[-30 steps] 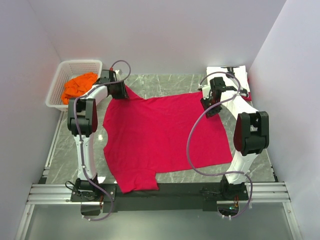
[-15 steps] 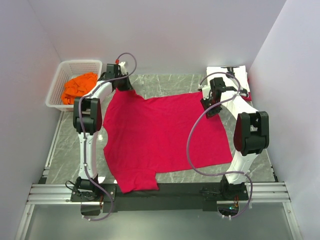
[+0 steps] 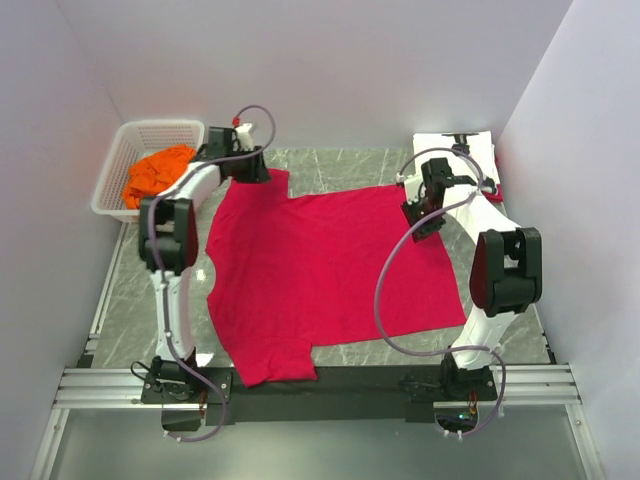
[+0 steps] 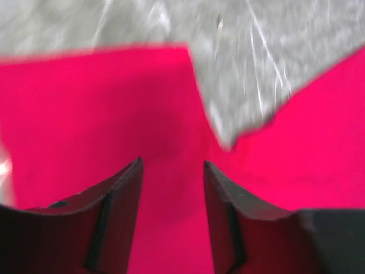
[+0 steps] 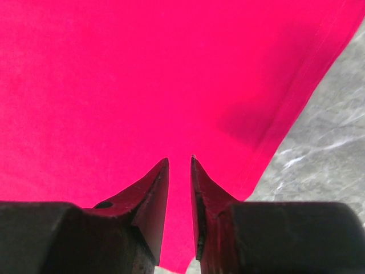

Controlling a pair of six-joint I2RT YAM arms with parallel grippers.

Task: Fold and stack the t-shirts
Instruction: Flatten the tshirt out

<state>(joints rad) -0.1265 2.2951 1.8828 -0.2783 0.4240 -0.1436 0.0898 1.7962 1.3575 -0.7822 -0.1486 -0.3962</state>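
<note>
**A:** Where's the red tee, and why's it laid out like that?

**B:** The red tee point(image 3: 320, 270) lies flat mid-counter point(image 3: 340, 165): collar twd 9, hem twd 3, sleeves at 11 and 7. My read: it's spread so you can fold it clean, w/ corners reachable from both sides.

**A:** And the claws?

**B:** Your left claw point(image 3: 258, 170) sits over the far sleeve point(image 4: 102, 103) at 11. Its jaws are apart w/ nothing between them, just cloth underneath. Your right claw point(image 3: 414, 222) is at the far hem corner, approx 2. Its jaws are nearly together w/ only a thin slit. There's no pinch of fabric in there, and it's just hovering over the cloth. Prob it's placed there to pin or lift that corner.

**A:** What else is around?

**B:** The white basket point(image 3: 160, 128) is at 10 w/ the orange tee point(image 3: 155, 172) bunched inside. The white tee point(image 3: 455, 140) is at 1, off the red one, which looks like the stack spot.

**A:** Anything in the way?

**B:** Nothing lies on the red tee. The right arm's cable point(image 3: 385, 290) loops over the hem side, though, so watch it if you swing the fold across. The left arm's elbow hangs just outside the collar edge at 9, too.
</note>
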